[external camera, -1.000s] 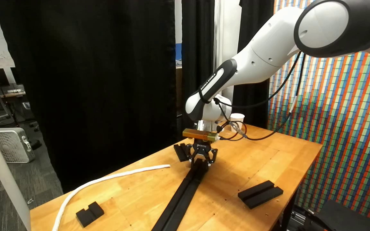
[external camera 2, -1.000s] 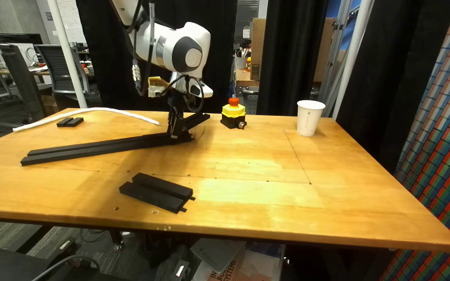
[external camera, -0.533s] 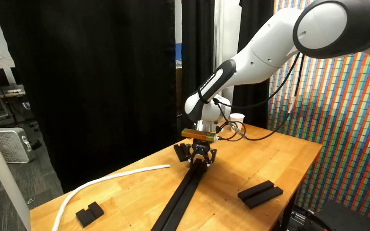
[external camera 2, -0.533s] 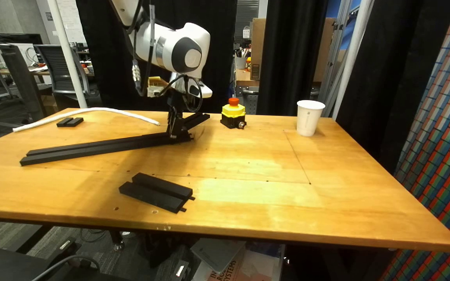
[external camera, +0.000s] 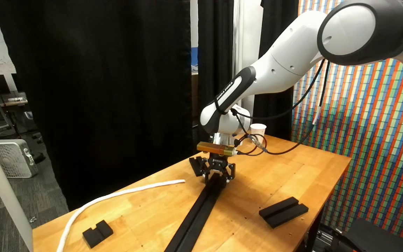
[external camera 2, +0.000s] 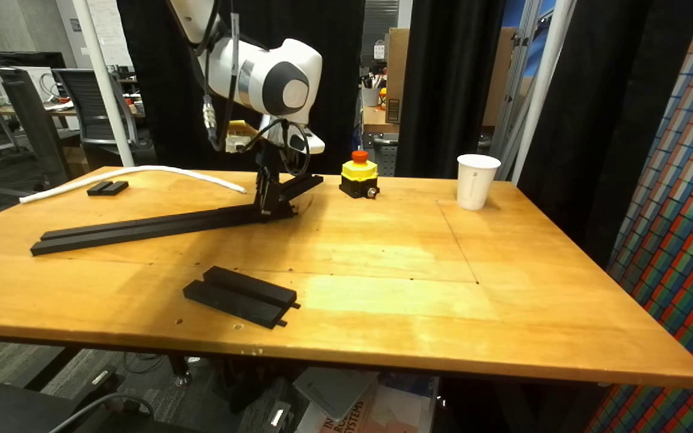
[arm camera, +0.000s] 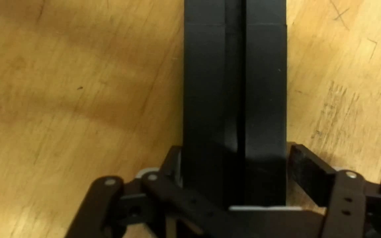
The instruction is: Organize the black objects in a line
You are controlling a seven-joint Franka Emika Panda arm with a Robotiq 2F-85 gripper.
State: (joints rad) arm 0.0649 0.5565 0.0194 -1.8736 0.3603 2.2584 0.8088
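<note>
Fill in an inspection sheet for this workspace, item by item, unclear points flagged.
Surface: wooden table, a few small holes.
Job's things: long black bar; pronged black block, small black block and partly hidden black block lie out of line with it.
Clutter: white cup, upright; red-and-yellow button; white cord.
Grippers: the gripper straddles the end of the long black bar; whether it grips is unclear.
Cables: black cables hang from the arm.
Surroundings: black curtain, white fan, coloured backdrop.
</note>
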